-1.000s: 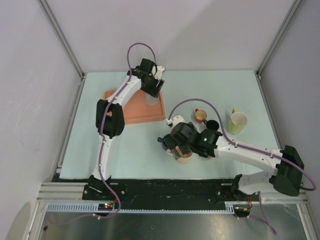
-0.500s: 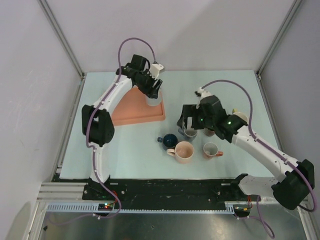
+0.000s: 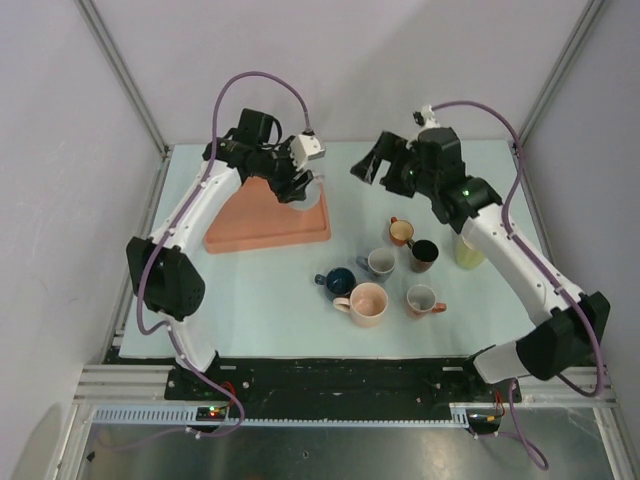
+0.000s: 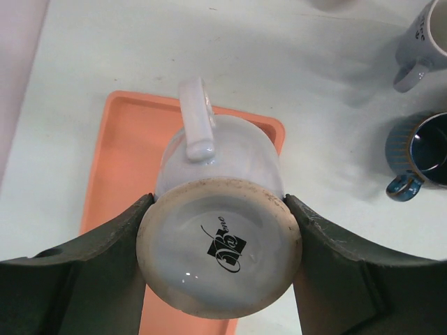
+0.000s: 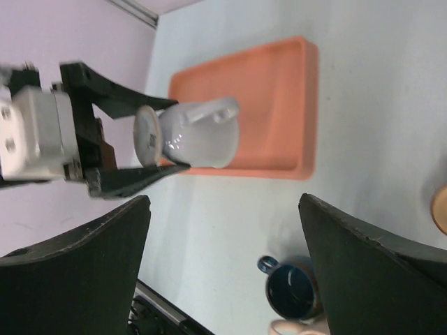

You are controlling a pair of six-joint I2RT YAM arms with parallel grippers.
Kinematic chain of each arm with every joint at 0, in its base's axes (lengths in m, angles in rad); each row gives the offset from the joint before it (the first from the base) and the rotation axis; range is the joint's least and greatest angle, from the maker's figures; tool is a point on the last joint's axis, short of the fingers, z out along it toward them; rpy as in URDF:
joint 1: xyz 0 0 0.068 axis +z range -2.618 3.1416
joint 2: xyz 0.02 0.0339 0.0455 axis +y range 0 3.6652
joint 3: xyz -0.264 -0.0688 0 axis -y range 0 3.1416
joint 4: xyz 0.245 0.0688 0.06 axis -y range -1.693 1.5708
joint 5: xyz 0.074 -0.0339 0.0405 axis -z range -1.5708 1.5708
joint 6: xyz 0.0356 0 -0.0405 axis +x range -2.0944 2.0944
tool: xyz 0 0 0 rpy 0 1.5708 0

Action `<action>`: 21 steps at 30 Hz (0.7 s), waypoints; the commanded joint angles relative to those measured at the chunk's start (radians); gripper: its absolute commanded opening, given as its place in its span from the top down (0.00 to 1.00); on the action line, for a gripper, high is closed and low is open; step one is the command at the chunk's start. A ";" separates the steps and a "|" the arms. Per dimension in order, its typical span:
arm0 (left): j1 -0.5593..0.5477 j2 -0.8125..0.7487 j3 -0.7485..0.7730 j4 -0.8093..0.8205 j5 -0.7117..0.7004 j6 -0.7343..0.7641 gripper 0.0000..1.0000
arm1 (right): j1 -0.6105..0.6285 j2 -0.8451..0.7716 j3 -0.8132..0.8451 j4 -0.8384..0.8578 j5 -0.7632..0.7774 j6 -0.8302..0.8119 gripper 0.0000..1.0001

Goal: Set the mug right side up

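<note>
- The left hand (image 4: 218, 206) is closed on the mug (image 4: 223, 160), one finger (image 4: 105, 258) on each side of the body just next to the base
- The mug is white and is held on its side, off the counter (image 3: 250, 300)
- In the left wrist view its base faces the camera; the handle points to the far side of the frame
- In the right wrist view the mouth points away from the left hand
- The mug hangs over the right part of the orange tray (image 3: 255, 225) and appears lifted off it
- The tray lies flat on the far left of the counter
- The right hand (image 5: 223, 201) is spread wide and holds nothing
- It is raised over the far counter, right of the tray and apart from the left hand
- Six open-side-up mugs stand right of the tray's near corner, well apart from the held mug:
  - blue mug (image 3: 340, 279), grey mug (image 3: 378, 263) and pink mug (image 3: 368, 302), close together
  - a small pale mug (image 3: 422, 299), right of the pink mug
  - a brown mug (image 3: 401, 232) and a black mug (image 3: 424, 252), farther back
- A yellow mug (image 3: 468, 250) stands further right; the right arm crosses over it and hides part of it
</note>
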 commanded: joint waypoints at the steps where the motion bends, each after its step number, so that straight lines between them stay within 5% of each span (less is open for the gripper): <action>1: -0.002 -0.136 -0.003 0.051 0.016 0.191 1.00 | -0.012 0.082 0.151 -0.019 -0.067 0.027 0.08; 4: 0.001 -0.176 0.015 0.047 0.027 0.209 1.00 | -0.038 0.102 0.147 0.049 -0.209 0.052 0.07; 8: 0.021 -0.183 0.116 0.045 0.124 0.047 1.00 | -0.047 0.089 0.058 0.243 -0.356 0.131 0.02; 21: 0.020 -0.201 0.346 0.044 0.412 -0.359 1.00 | 0.012 0.057 -0.013 0.598 -0.443 0.205 0.01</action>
